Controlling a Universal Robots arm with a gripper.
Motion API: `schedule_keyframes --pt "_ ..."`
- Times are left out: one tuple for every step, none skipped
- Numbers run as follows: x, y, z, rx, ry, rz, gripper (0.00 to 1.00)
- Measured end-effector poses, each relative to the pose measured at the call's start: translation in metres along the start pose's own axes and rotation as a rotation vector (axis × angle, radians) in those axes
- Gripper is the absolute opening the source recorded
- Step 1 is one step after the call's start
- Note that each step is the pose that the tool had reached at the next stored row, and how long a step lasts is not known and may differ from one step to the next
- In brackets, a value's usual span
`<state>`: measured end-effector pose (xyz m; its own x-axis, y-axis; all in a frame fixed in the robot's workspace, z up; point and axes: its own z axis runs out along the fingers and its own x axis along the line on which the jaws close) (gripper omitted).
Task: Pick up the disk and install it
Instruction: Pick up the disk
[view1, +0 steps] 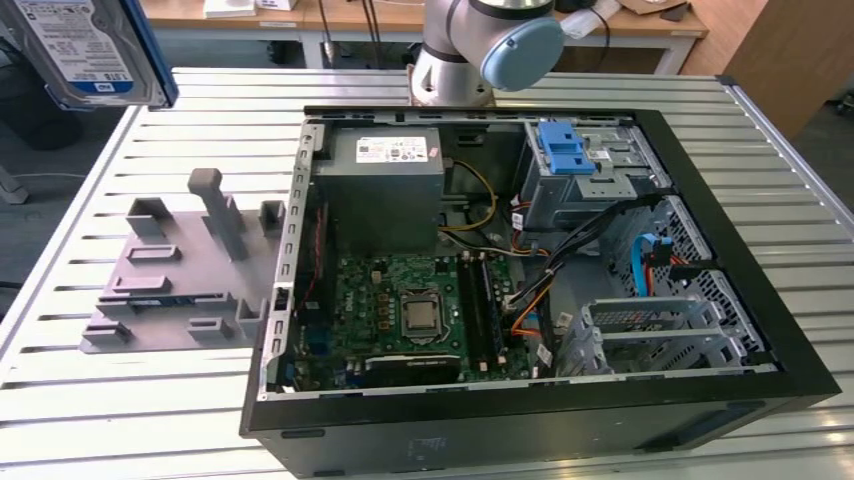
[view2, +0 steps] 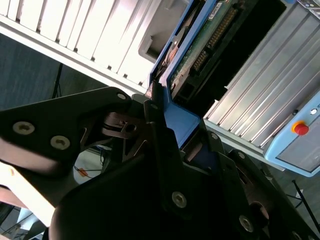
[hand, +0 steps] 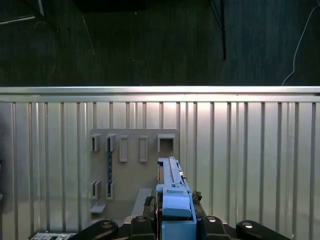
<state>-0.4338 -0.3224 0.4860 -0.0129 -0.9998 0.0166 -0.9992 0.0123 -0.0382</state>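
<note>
One disk (view1: 83, 45) held aloft, well clear of the open computer case (view1: 534, 425)

We see the gripper (view2: 181, 125) clamped on the disk's blue frame, with a black finger (view2: 155, 120) pressed to each side and the green circuit board showing in the second wrist view. In the exterior view the disk hangs in the upper corner on the exterior view's left, well apart from the case. In the first wrist view it stands edge-on over the grey fixture (hand: 132, 165), with open slats on both sides and the slatted table's (hand: 250, 150) far rim running straight across against dark floor. The case takes the exterior view's right of the table, just beside the fixture, and its drive cage (view1: 607, 175) carries a blue latch piece (view1: 561, 150).
</note>
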Motion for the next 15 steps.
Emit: schedule_keyframes --pt "0.0000 0.0000 -0.0009 0.0002 0.0000 0.000 0.36" --pt "0.0000 0.0000 -0.0019 0.0004 0.0000 0.000 0.36" --pt "0.0001 -0.0001 -0.0029 0.0006 -0.0001 0.000 0.36" --pt "0.0001 -0.0001 -0.0038 0.0007 -0.0001 0.000 0.36" --pt "0.0001 -0.0002 -0.0049 0.0009 -0.0001 0.000 0.36" --pt "0.0001 -0.0002 -0.0057 0.0011 -0.0001 0.000 0.36" --pt "0.0001 -0.0002 -0.0067 0.0012 -0.0001 0.000 0.36" --pt "0.0002 -0.0002 -0.0075 0.0014 0.0000 0.000 0.36" --pt "0.0002 -0.0003 -0.0080 0.0016 -0.0001 0.000 0.36" --pt "0.0001 -0.0002 -0.0080 0.0018 -0.0001 0.000 0.36" --pt "0.0001 -0.0003 -0.0080 0.0018 -0.0001 0.000 0.36" --pt "0.0001 -0.0002 -0.0080 0.0018 -0.0001 0.000 0.36" --pt "0.0001 -0.0002 -0.0080 0.0018 -0.0001 0.000 0.36" --pt "0.0002 -0.0002 -0.0080 0.0017 0.0000 0.000 0.36" --pt "0.0002 -0.0002 -0.0080 0.0018 -0.0001 0.000 0.36"
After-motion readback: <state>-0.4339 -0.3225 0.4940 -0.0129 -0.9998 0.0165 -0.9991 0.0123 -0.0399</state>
